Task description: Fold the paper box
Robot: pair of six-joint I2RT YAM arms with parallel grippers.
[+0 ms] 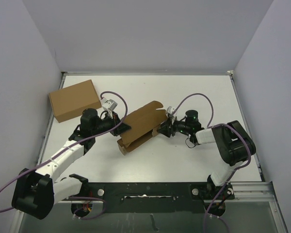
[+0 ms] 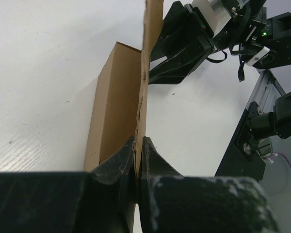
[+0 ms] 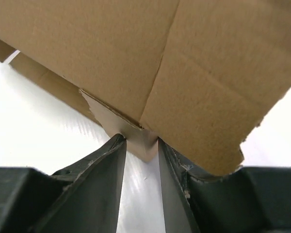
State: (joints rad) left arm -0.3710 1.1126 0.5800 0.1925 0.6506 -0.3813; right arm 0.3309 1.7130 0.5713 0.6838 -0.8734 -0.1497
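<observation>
Reaching inward, left tool [image 2: 139, 145] pinching paper box [image 1: 140, 124] panel; right tool [image 3: 139, 145] straddling its corner, grip unclear.

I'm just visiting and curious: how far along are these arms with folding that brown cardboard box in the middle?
Partway. Done: the paper box already has a side wall standing. In hand: the left gripper pinches the raised lid panel, while the right gripper straddles a small corner flap. Left: that flap isn't tucked in, and the lid stands open.
</observation>
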